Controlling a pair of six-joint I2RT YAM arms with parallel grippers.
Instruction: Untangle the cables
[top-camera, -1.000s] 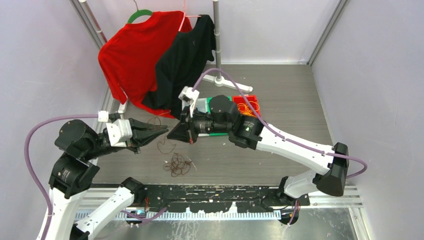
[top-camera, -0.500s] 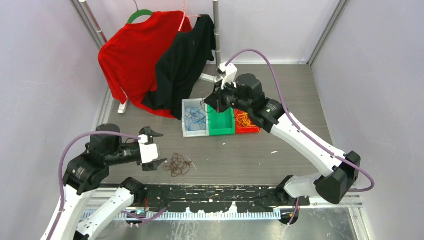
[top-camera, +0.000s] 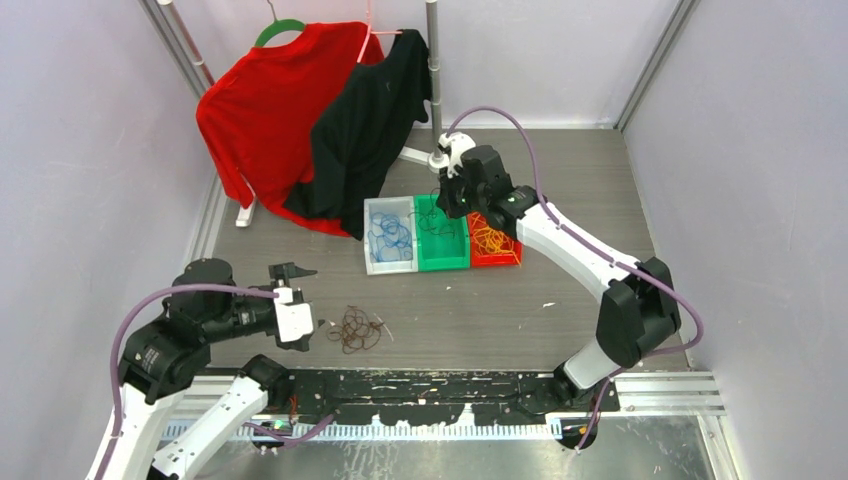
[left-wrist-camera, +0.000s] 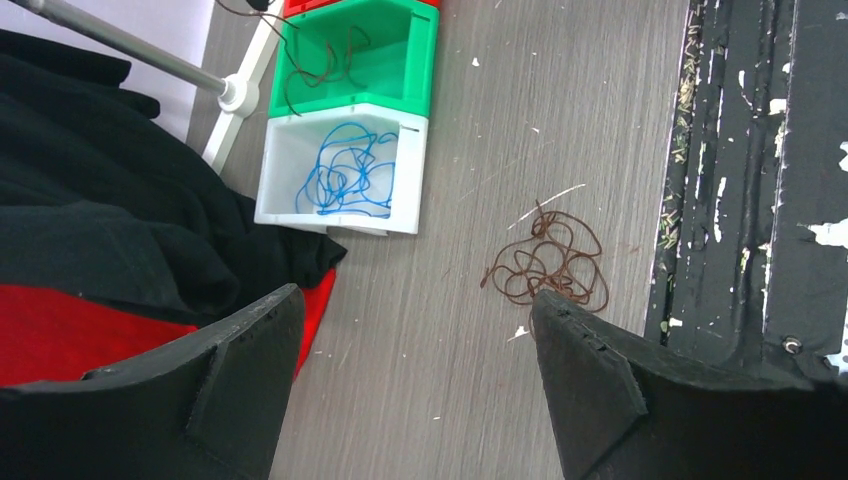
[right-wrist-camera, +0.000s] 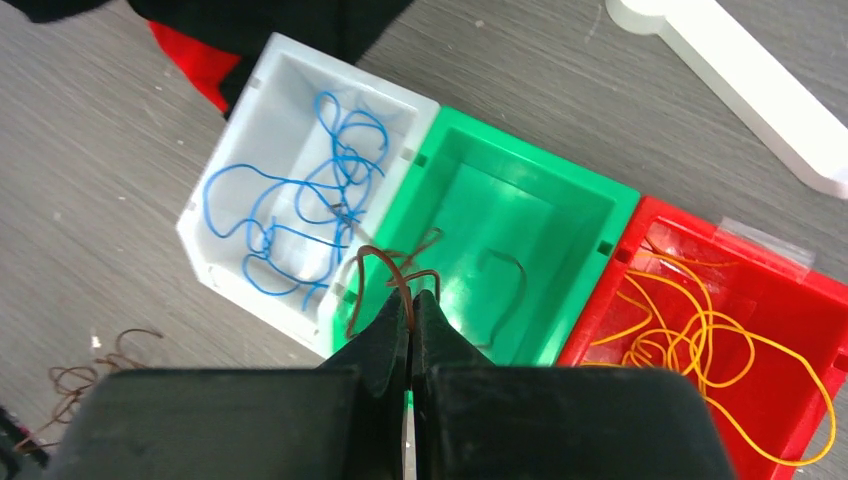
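Where right gripper (right-wrist-camera: 410, 296) pinches, brown cable (right-wrist-camera: 383, 260), over green bin (right-wrist-camera: 572, 200).

left arm (top-camera: 165, 345) tucked low by its base, wrist aimed inward | left gripper (left-wrist-camera: 412, 295) jaws spread wide | right arm (top-camera: 580, 245) reaching far forward | right gripper (right-wrist-camera: 410, 296) pointing down, jaws pinched tight

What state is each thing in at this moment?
left tool: open, empty, above the table
right tool: shut on a brown cable over the rim of the green bin
brown tangle: bunched on the table
white bin: holds blue cables
green bin: holds loose brown cable
red bin: holds yellow cables
red shirt, black shirt: on hangers
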